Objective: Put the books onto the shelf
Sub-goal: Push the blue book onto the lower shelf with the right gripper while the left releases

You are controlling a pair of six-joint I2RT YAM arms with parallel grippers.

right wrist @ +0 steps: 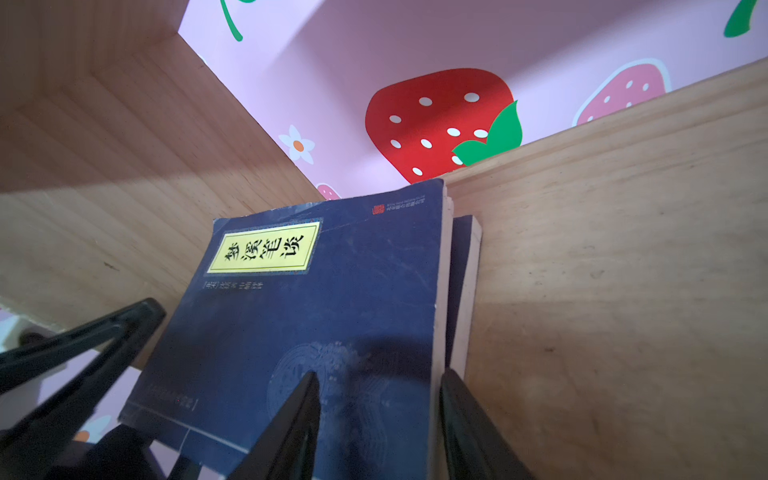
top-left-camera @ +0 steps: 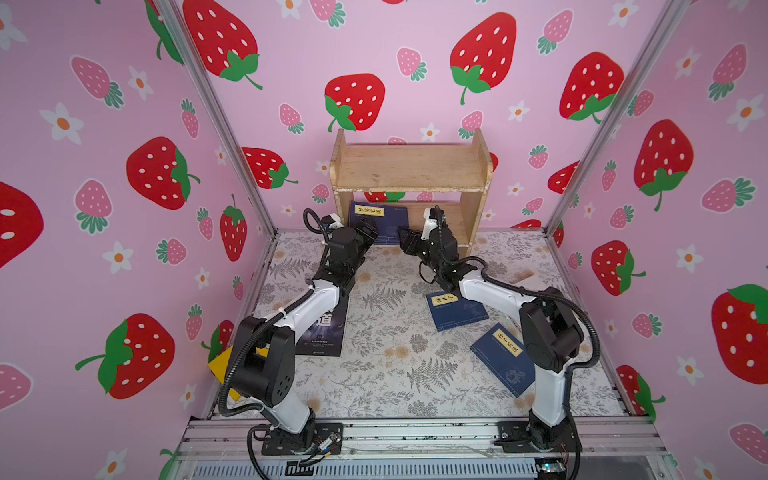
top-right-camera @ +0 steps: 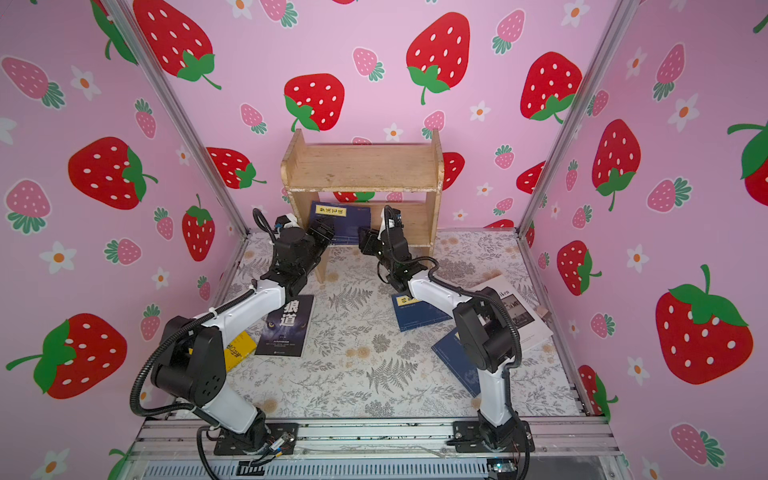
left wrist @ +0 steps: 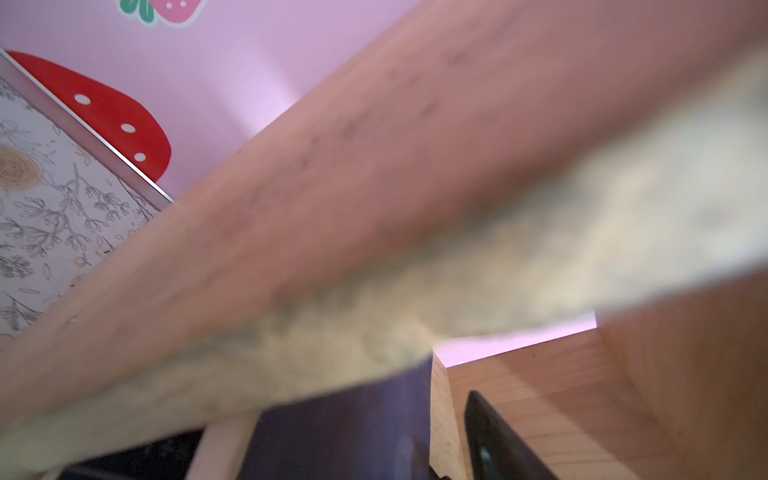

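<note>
- Right wrist view: the right hand [right wrist: 378, 374] straddles the near edge of two thin navy paperbacks standing together inside the small light-wood two-tier shelf [right wrist: 602, 270].
- One of its fingers [right wrist: 299, 415] lies over the cover of the front navy book [right wrist: 324, 324], which bears a yellow title label. The other finger sits outside the second navy book [right wrist: 459, 266] tucked behind it. I cannot tell whether this hand is clamping the pair or only bracketing it.
- Off to the side of the right hand, a black finger [right wrist: 141, 313] of the left hand reaches in by the front book's far edge.
- Left wrist view is mostly blurred shelf wood. The left hand is released: a strip of bare wood separates its dark finger [left wrist: 494, 436] from the navy cover [left wrist: 345, 428] beside it.
- In both top views the left hand [top-left-camera: 368, 235] [top-right-camera: 322, 232] and right hand [top-left-camera: 405, 241] [top-right-camera: 365, 243] meet at the lower tier's mouth, with the labelled book leaning just ahead of them.
- Behind the right hand, along its arm, two more navy books [top-left-camera: 455, 311] [top-left-camera: 503, 359] lie flat on the fern-patterned bench [top-left-camera: 395, 374], with a thick white book [top-right-camera: 515, 311] beside them.
- Behind the left hand, under its forearm, lie a black book with white characters [top-right-camera: 286, 326] and a yellow book [top-right-camera: 237, 349].
</note>
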